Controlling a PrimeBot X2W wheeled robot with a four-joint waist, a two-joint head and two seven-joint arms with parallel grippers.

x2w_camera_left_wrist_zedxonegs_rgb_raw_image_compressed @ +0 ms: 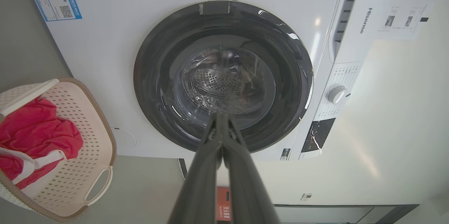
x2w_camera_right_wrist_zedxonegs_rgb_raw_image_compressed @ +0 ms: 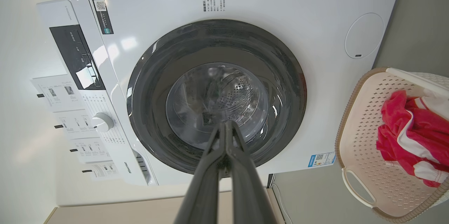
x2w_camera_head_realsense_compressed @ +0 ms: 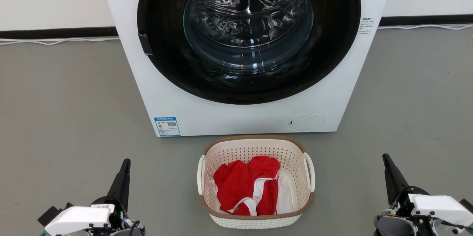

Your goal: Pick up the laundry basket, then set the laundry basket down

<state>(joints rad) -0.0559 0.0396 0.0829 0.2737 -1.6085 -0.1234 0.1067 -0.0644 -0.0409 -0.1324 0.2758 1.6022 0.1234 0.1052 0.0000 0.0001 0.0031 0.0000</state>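
The laundry basket (x2w_camera_head_realsense_compressed: 255,147), cream-white and perforated with a brown rim, stands on the grey floor just in front of the washing machine, between my arms. Red and white clothes (x2w_camera_head_realsense_compressed: 247,186) lie inside it. Its white loop handles (x2w_camera_head_realsense_compressed: 309,171) sit on the left and right sides. The basket (x2w_camera_left_wrist_zedxonegs_rgb_raw_image_compressed: 75,178) appears at the left edge of the left wrist view, and the basket (x2w_camera_right_wrist_zedxonegs_rgb_raw_image_compressed: 364,153) at the right edge of the right wrist view. My left gripper (x2w_camera_head_realsense_compressed: 126,162) is shut and empty, well left of the basket. My right gripper (x2w_camera_head_realsense_compressed: 385,156) is shut and empty, well to its right.
A white front-loading washing machine (x2w_camera_head_realsense_compressed: 244,117) with a dark round door (x2w_camera_head_realsense_compressed: 247,32) stands directly behind the basket. Grey floor (x2w_camera_head_realsense_compressed: 66,117) stretches on both sides. A white cable (x2w_camera_head_realsense_compressed: 55,41) runs along the wall base.
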